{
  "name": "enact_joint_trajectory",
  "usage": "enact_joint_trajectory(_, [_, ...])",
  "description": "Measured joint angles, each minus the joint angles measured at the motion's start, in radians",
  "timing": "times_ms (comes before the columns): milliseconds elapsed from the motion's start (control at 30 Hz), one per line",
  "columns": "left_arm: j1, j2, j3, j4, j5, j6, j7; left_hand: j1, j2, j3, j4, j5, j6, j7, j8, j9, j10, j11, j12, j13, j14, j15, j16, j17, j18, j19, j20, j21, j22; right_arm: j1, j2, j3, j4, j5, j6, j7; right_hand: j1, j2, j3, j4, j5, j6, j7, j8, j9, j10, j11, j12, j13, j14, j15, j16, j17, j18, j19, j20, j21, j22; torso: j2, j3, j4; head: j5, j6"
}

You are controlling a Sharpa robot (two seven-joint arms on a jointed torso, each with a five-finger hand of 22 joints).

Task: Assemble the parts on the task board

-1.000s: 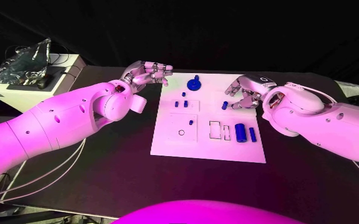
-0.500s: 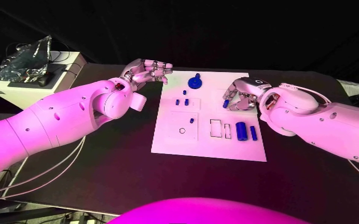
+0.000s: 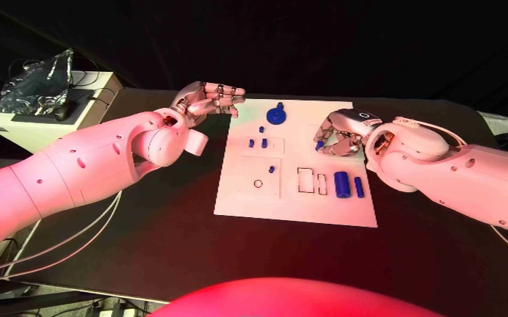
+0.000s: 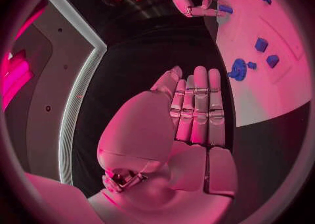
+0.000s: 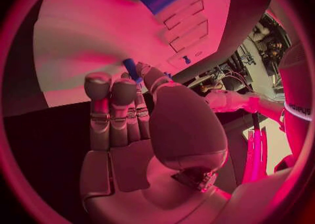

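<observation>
The white task board (image 3: 241, 201) lies mid-table. My right hand (image 3: 340, 133) rests over its right side and pinches a small blue peg (image 3: 320, 144) between thumb and fingertips; the right wrist view shows that peg (image 5: 131, 68) sticking out of the pinch just above the board (image 5: 98, 29). My left hand (image 3: 212, 99) hovers off the board's far left corner, fingers straight and holding nothing (image 4: 195, 124). A blue gear with a knob (image 3: 276, 116) sits at the far edge. A large blue cylinder (image 3: 340, 185) and a slim blue bar (image 3: 358, 187) lie at the right.
Three small blue pegs (image 3: 258, 143) stand near the board's left middle and one more (image 3: 272, 171) below them, beside two narrow slots (image 3: 306, 180). A white box with a crumpled foil bag (image 3: 37, 86) stands off the table's left. Cables (image 3: 64, 238) trail at left.
My right hand has shifted toward the small blue peg and its fingers have closed round it. The left hand has stayed put.
</observation>
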Motion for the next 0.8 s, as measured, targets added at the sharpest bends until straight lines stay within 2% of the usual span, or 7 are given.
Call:
enact_joint_trajectory(100, [0.000, 0.000, 0.000, 0.000, 0.000, 0.000, -0.001, 0.000, 0.000, 0.000, 0.000, 0.000, 0.000, 0.000, 0.000, 0.000, 0.000, 0.000, 0.000, 0.000, 0.000, 0.000, 0.000, 0.000, 0.000, 0.000, 0.000, 0.000, 0.000, 0.000, 0.000, 0.000, 0.000, 0.000, 0.000, 0.000, -0.003, 0.004, 0.023, -0.008, -0.013, 0.022, -0.001, 0.000, 0.000, 0.016, -0.002, 0.000, -0.001, 0.002, -0.002, 0.004, 0.001, -0.006, 0.001, -0.002, 0.019, 0.000, 0.000, 0.0002, 0.0000, 0.000, -0.001])
enact_joint_trajectory(200, [0.000, -0.001, 0.000, 0.000, 0.000, 0.001, -0.002, 0.000, 0.000, 0.000, 0.000, 0.000, 0.000, 0.000, 0.000, 0.000, 0.000, 0.000, 0.000, 0.000, 0.000, 0.000, 0.000, 0.000, 0.000, 0.000, 0.000, 0.000, 0.000, 0.000, 0.001, 0.000, -0.001, 0.000, 0.000, -0.001, 0.003, 0.020, 0.047, -0.017, -0.036, 0.048, -0.005, 0.000, 0.002, 0.036, -0.007, -0.005, -0.001, 0.000, -0.011, 0.004, 0.001, -0.007, 0.000, -0.003, 0.040, 0.000, 0.000, 0.0002, -0.0001, -0.001, -0.002])
enact_joint_trajectory(367, [0.000, -0.001, 0.000, 0.000, 0.000, 0.001, -0.003, 0.000, 0.000, 0.000, 0.000, 0.000, 0.000, 0.000, 0.000, 0.000, 0.000, 0.000, 0.000, 0.000, 0.000, 0.000, 0.000, 0.000, 0.000, 0.000, 0.000, 0.000, 0.000, 0.000, 0.006, 0.000, -0.001, -0.007, -0.004, -0.008, 0.012, 0.044, 0.069, -0.034, -0.078, 0.084, -0.012, -0.004, 0.004, 0.051, 0.001, -0.009, -0.001, 0.002, -0.020, 0.008, 0.004, -0.016, -0.001, -0.009, 0.077, 0.000, 0.000, 0.0002, -0.0005, -0.003, -0.005])
enact_joint_trajectory(500, [0.000, -0.001, 0.000, 0.000, 0.000, 0.002, -0.004, 0.000, 0.000, 0.000, 0.000, 0.000, 0.000, 0.000, 0.000, 0.000, 0.000, 0.000, 0.000, 0.000, 0.000, 0.000, 0.000, 0.000, 0.000, 0.000, 0.000, 0.000, 0.000, -0.004, 0.008, 0.000, 0.002, -0.018, -0.016, -0.021, 0.007, 0.052, 0.086, -0.051, -0.082, 0.094, -0.004, 0.000, 0.004, 0.054, 0.005, -0.003, 0.002, -0.002, -0.023, 0.008, 0.007, -0.030, 0.000, -0.018, 0.096, 0.000, 0.000, 0.0002, -0.0002, -0.005, -0.006])
enact_joint_trajectory(800, [0.000, -0.003, 0.000, 0.000, 0.000, 0.003, -0.006, 0.000, 0.000, 0.000, 0.000, 0.000, 0.000, 0.000, 0.000, 0.000, 0.000, 0.000, 0.000, 0.000, 0.000, 0.000, 0.000, 0.000, 0.000, 0.000, 0.000, -0.004, 0.001, -0.010, -0.002, -0.002, 0.020, -0.026, -0.052, -0.057, -0.009, 0.068, 0.116, -0.081, -0.090, 0.094, -0.005, 0.000, 0.004, 0.055, 0.005, -0.004, 0.004, 0.002, -0.027, 0.008, 0.013, -0.038, 0.000, -0.025, 0.107, 0.000, 0.000, -0.0003, 0.0010, -0.005, -0.008])
